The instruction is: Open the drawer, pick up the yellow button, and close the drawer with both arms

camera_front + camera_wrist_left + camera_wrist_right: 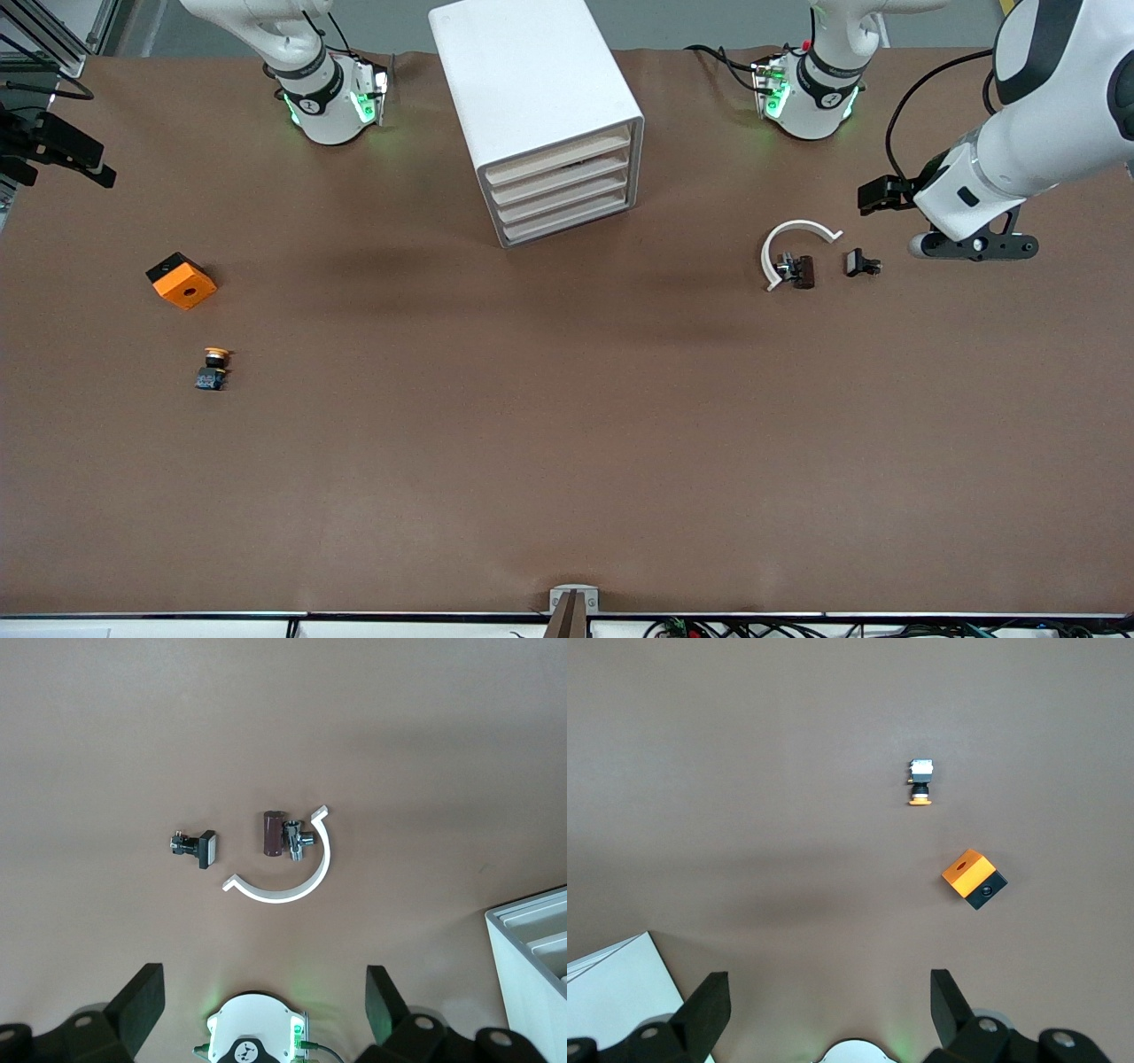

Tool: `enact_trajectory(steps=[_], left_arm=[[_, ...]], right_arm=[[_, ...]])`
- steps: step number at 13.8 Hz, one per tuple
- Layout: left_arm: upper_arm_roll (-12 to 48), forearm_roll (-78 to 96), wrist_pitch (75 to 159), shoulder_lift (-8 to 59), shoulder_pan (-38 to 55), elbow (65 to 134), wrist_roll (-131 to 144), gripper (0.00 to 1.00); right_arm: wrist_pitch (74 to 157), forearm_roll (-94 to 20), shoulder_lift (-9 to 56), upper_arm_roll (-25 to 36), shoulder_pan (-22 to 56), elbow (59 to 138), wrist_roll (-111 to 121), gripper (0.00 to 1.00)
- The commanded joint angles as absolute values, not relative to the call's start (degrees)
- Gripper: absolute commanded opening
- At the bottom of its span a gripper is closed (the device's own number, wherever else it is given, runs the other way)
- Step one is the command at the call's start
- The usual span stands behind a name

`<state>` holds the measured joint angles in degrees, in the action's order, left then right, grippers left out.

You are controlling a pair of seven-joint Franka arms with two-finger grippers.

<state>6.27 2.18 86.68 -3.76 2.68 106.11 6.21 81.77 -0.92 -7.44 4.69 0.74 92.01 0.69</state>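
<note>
The white cabinet (pixel 532 80) stands at the robots' edge of the table, between the two bases. Its top drawer (pixel 558 152) is shut, level with the three below it. The button (pixel 213 368), with an orange-red cap and a black body, lies on the table toward the right arm's end. It also shows in the right wrist view (pixel 920 784). My right gripper (pixel 828 1014) is open and empty, high over the table between its base and the button. My left gripper (pixel 974 246) is open and empty, high over the left arm's end; it also shows in the left wrist view (pixel 266 1005).
An orange block (pixel 182 280) with a black hole lies beside the button, farther from the front camera. A white plastic arc (pixel 797 239) with small black clips (pixel 861 262) lies under my left gripper. Cabinet corners show in both wrist views (pixel 532 939) (pixel 620 992).
</note>
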Motion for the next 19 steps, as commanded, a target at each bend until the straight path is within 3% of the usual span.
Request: enact_trajectory(steps=[1, 6, 11, 19], left_arm=[[4.6, 3.2, 87.2, -6.3, 4.0, 108.6, 5.1, 1.00], [3.9, 3.2, 87.9, -10.9, 3.6, 108.7, 5.0, 1.00], [-2.4, 3.1, 87.9, -17.0, 4.1, 111.9, 0.4, 1.00], [-2.2, 2.5, 87.8, -14.3, 3.7, 108.7, 0.7, 1.00]], right_arm=[[81.8, 0.0, -8.9, 5.3, 1.4, 93.0, 0.7, 1.00], [81.8, 0.0, -8.9, 5.3, 1.2, 93.0, 2.9, 1.00], [81.7, 0.0, -8.9, 5.3, 1.3, 93.0, 2.9, 1.00], [81.9, -0.2, -8.9, 5.2, 1.3, 93.0, 2.7, 1.00]])
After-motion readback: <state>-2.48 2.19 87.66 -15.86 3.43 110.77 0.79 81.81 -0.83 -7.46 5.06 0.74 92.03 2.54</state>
